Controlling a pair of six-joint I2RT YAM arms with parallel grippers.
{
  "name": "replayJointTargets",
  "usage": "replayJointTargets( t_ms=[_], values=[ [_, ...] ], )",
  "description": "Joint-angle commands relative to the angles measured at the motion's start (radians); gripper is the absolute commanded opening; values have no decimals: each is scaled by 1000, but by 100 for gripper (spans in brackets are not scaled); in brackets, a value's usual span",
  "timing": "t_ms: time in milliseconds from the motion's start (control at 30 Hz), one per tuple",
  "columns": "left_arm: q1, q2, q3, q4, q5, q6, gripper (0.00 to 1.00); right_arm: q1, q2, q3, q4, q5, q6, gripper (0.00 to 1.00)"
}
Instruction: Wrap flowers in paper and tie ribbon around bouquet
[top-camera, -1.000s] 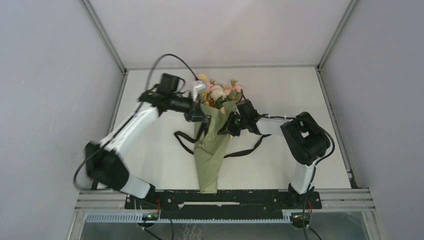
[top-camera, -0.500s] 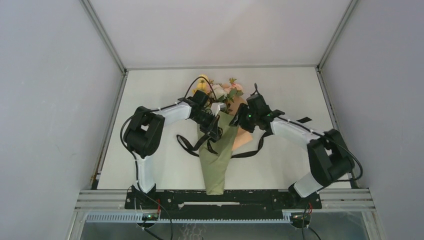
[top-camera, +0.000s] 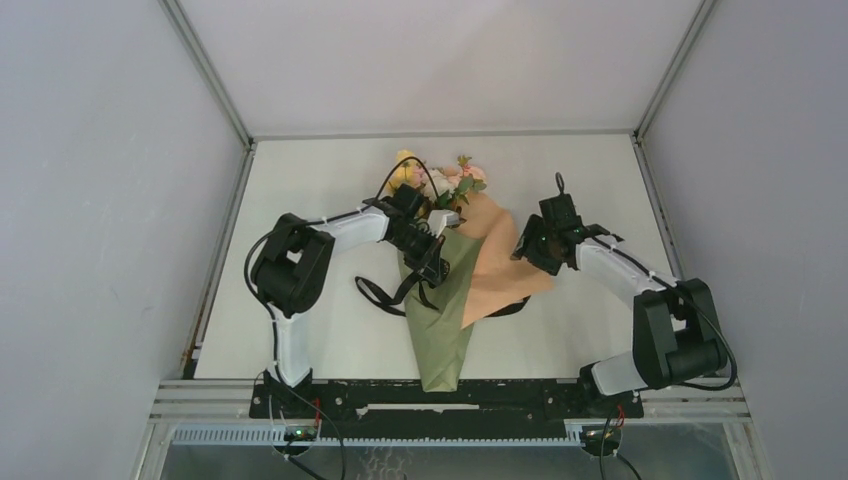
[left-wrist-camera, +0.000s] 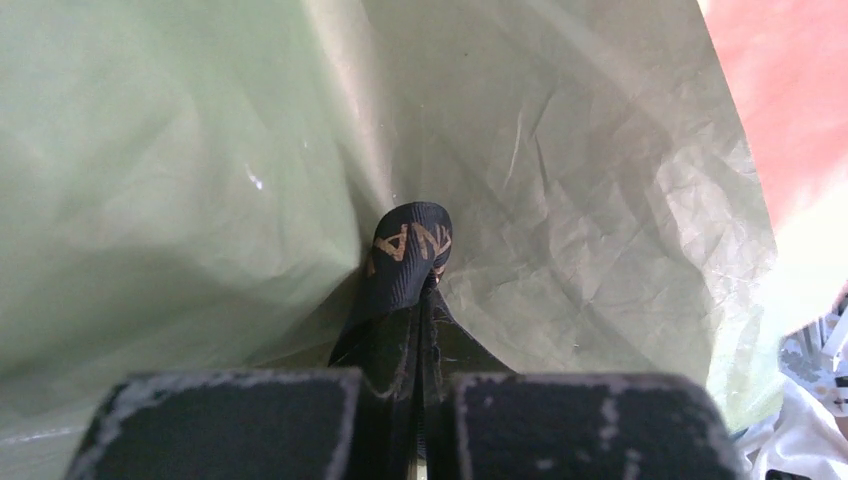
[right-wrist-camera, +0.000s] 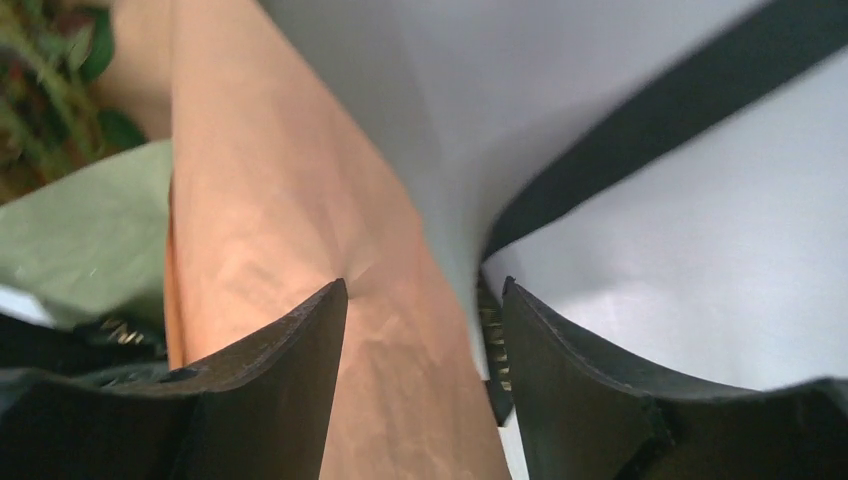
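The bouquet lies down the table's middle, an olive-green paper (top-camera: 440, 325) cone with the flowers (top-camera: 440, 180) at its far end. A peach flap of the paper (top-camera: 500, 270) lies unfolded to the right. My left gripper (top-camera: 428, 262) rests on the cone, shut on the black ribbon (left-wrist-camera: 410, 250), which has gold lettering and presses against the green paper (left-wrist-camera: 600, 200). The ribbon (top-camera: 372, 292) loops off to the cone's left. My right gripper (top-camera: 528, 245) is open over the flap's right edge; between its jaws (right-wrist-camera: 422, 290) I see peach paper (right-wrist-camera: 260, 200) and the ribbon (right-wrist-camera: 640, 130) on the table.
The white table (top-camera: 300, 200) is fenced by grey walls and metal rails at the left, right and back. Both arm bases sit on the black bar (top-camera: 440, 398) at the near edge. A cable arcs over the flowers from the left wrist.
My right gripper opened, let go of the paper and drew back to the right; the flap fell open, peach side up. The left gripper stayed shut on the ribbon, coming down onto the cone from above.
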Motion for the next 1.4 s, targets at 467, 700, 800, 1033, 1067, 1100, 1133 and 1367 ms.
replayJointTargets(
  t_ms=[467,700,800,1033,1067,1100,1133,1367],
  values=[
    [53,-307,-88,-45,-13,68,8,177,283,-10,655,-577,109,26],
    [33,-391,-164,-28,-106,97,27,221,375,19,828,-640,187,23],
    [83,-342,-174,-15,-128,73,26,232,401,22,883,-653,233,26],
    [137,-369,-257,72,13,69,27,263,504,88,966,-648,328,43],
    [135,-382,-272,87,34,78,28,270,515,106,966,-645,335,45],
    [132,-391,-280,92,47,84,28,274,523,122,958,-636,340,47],
    [128,-399,-285,93,47,90,28,274,526,131,949,-621,346,49],
    [76,-497,-284,62,-64,80,39,271,523,134,861,-548,338,46]
  ],
)
